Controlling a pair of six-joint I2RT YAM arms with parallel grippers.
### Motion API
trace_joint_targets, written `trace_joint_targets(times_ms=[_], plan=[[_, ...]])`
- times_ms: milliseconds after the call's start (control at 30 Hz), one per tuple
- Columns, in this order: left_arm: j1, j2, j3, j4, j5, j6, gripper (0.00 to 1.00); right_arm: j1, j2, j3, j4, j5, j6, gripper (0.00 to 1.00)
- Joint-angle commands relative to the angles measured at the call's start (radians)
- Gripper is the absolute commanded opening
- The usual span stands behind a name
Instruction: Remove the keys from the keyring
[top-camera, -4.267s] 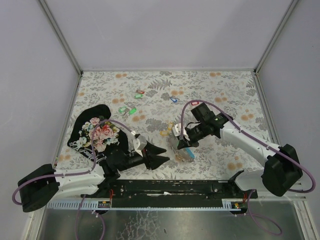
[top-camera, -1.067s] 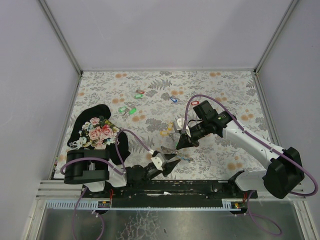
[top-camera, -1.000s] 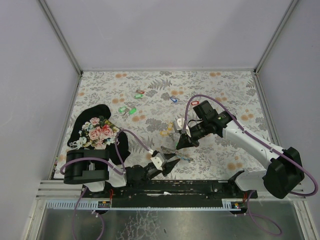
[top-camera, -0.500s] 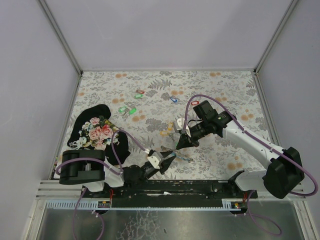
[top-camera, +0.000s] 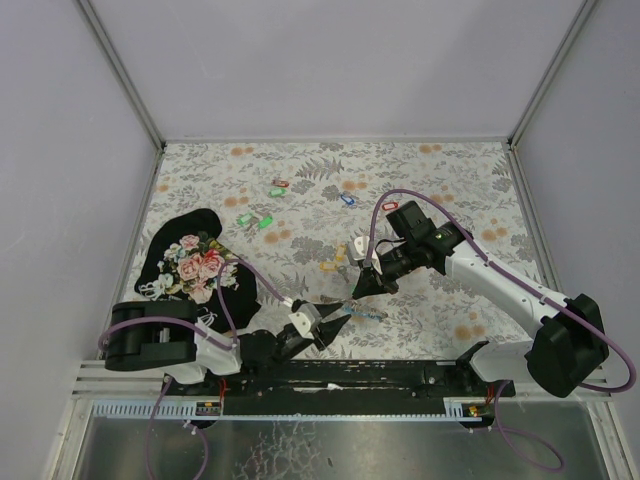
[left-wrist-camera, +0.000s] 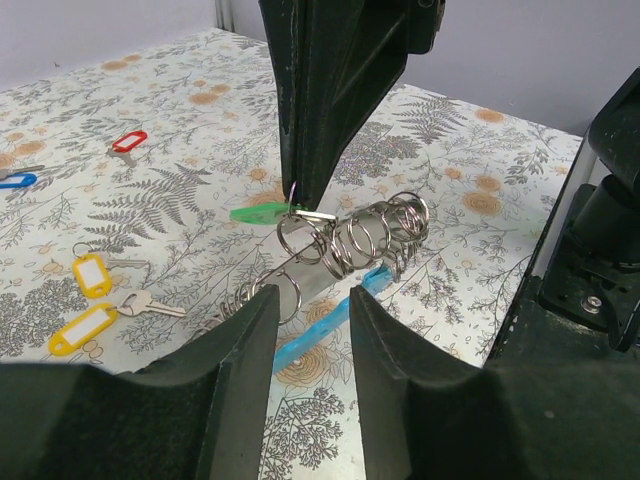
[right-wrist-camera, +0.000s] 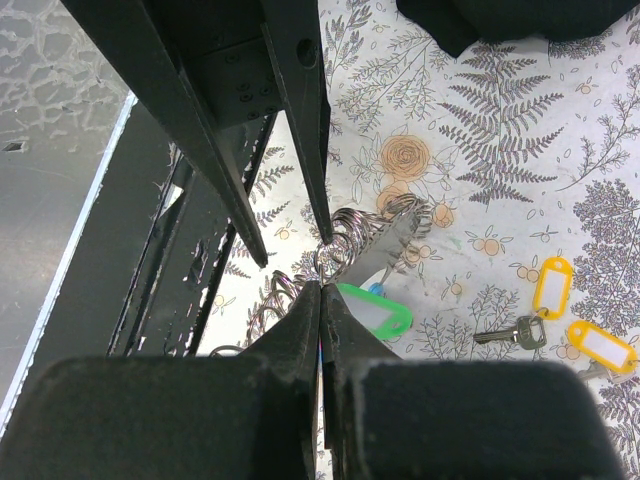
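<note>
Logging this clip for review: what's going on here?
The right gripper is pinched shut at the metal end of the green key tag, right against the ring-covered grey keyring strap hanging above the table. The left gripper is open, its fingers either side of the strap's near end. The tag does not look freed yet.

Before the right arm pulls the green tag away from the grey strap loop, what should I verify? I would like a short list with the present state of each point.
1. Right gripper shut on the small ring of the green plastic key tag: ok.
2. Left gripper gripping the grey strap loop with a blue section: not ok; its jaws stand open on either side of the strap.
3. Tag's ring off the metal split rings: cannot tell; it sits against them.
4. Two yellow plastic tags away from the pull: ok; they lie apart, to one side.
</note>
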Motion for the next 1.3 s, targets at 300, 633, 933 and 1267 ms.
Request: trace_joint_targets(times_ms=[300,633,933,1267], plan=[[0.006,-0.053,0.048,-0.121,-0.037,-0.055,0.22,-0.004,-0.018,0.036,-0.005,-0.062,-0.010,0.00],[0.010,-0.072,0.088,-0.183,-0.061,-0.070,0.24,-0.005,-0.016,0.035,-0.005,-0.062,-0.013,0.00],[0.011,-0.077,0.096,-0.190,-0.061,-0.079,0.30,-0.004,-0.015,0.034,-0.005,-0.059,-0.015,0.00],[0.011,-0.079,0.113,-0.201,-0.076,-0.096,0.31,-0.004,-0.007,0.027,0.004,-0.079,-0.005,0.00]])
